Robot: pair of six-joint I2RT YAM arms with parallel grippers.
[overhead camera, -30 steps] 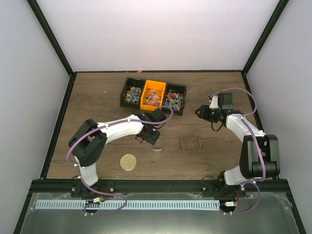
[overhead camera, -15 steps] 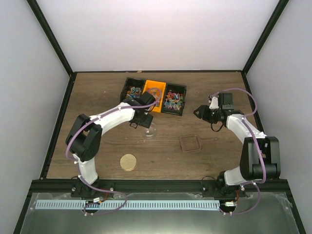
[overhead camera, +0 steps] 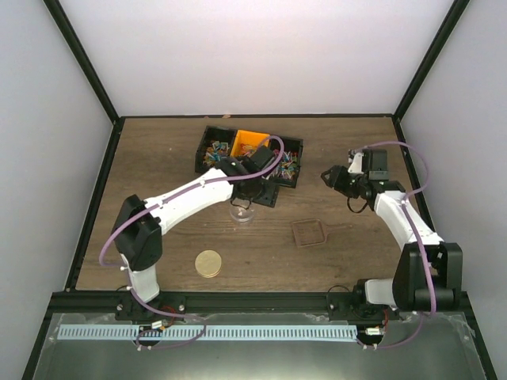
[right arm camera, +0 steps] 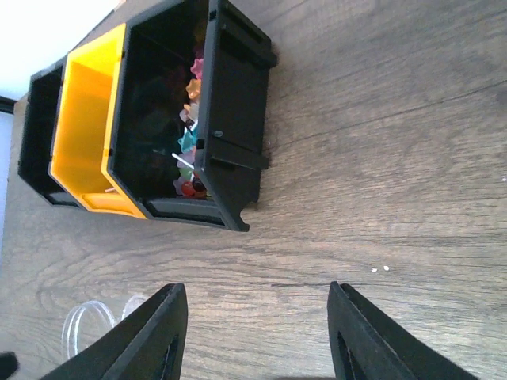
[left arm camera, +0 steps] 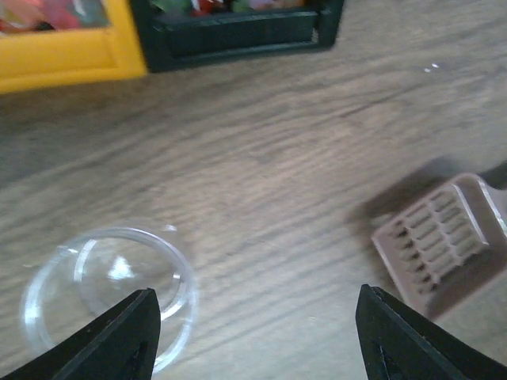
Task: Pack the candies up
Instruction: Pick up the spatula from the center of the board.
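— Grippers: how do they stand?
— Both are spread wide. The left gripper has only bare wood between its fingers, and the right gripper pinches nothing either.
— What lies closest to the left one?
— A clear round dish on the table, just on the near side of it. In the left wrist view its rim runs under one fingertip; I cannot tell whether they touch. The dish looks empty.
— And the candies?
— The candies sit at the far side, in a row of three bins standing against one another: the left black bin, the orange bin and the right black bin. The right wrist view shows mixed colours heaped inside the right black bin.
— Does anything stand in the way?
— The left arm's wrist lies across the near part of the orange bin and the inner corner of the right black bin, hiding what is in there from above.
— The right side?
— The right gripper hangs well to the right of the bins, open wood between them.
— Other things?
— A pinkish-brown square slotted tray lies flat, near and to the right of the dish. A tan disc lies nearer the arm bases, apart from both.
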